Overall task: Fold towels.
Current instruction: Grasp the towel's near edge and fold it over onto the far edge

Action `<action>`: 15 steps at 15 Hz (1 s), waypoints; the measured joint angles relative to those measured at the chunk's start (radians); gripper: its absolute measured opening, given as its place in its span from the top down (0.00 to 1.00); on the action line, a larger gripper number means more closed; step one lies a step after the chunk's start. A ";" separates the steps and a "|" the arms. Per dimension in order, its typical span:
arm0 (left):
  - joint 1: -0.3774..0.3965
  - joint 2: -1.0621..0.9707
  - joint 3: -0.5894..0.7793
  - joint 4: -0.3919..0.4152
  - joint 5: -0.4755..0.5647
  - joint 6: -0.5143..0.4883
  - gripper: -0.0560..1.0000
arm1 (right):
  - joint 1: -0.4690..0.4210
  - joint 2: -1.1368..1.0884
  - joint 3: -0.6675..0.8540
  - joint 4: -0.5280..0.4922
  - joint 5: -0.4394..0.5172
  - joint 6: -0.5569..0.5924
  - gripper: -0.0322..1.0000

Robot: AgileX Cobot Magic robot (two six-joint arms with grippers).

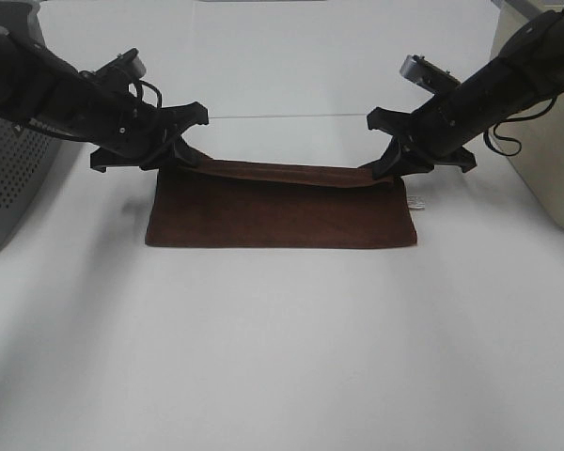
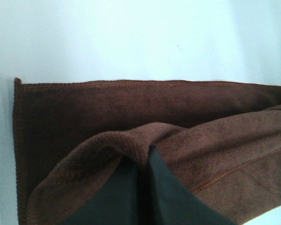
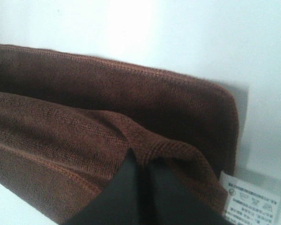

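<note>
The dark reddish-brown towel (image 1: pixel 282 211) lies on the white table, its far edge lifted and carried over the near part. My left gripper (image 1: pixel 183 162) is shut on the towel's far left corner. My right gripper (image 1: pixel 383 167) is shut on the far right corner. The lifted edge sags a little between them. In the left wrist view the black fingers (image 2: pixel 131 192) pinch a fold of the towel (image 2: pixel 131 108). In the right wrist view the fingers (image 3: pixel 131 187) pinch the towel (image 3: pixel 107 103), and its white tag (image 3: pixel 253 199) shows at the corner.
A grey perforated basket (image 1: pixel 14 178) stands at the left edge of the table. A beige box (image 1: pixel 545 141) stands at the right edge. The white table (image 1: pixel 282 357) extends in front of the towel.
</note>
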 joint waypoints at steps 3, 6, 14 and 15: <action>0.000 0.053 -0.015 -0.008 -0.001 0.000 0.95 | 0.000 0.030 -0.001 0.002 -0.018 0.000 0.97; 0.000 0.089 -0.015 -0.008 0.012 0.000 0.83 | 0.000 0.044 -0.001 0.004 -0.041 0.000 0.89; 0.040 0.053 -0.020 0.055 0.135 -0.009 0.18 | 0.000 -0.012 -0.002 -0.070 0.092 0.063 0.18; 0.063 0.035 -0.020 0.063 0.147 -0.024 0.18 | 0.000 -0.031 -0.002 -0.116 0.109 0.101 0.18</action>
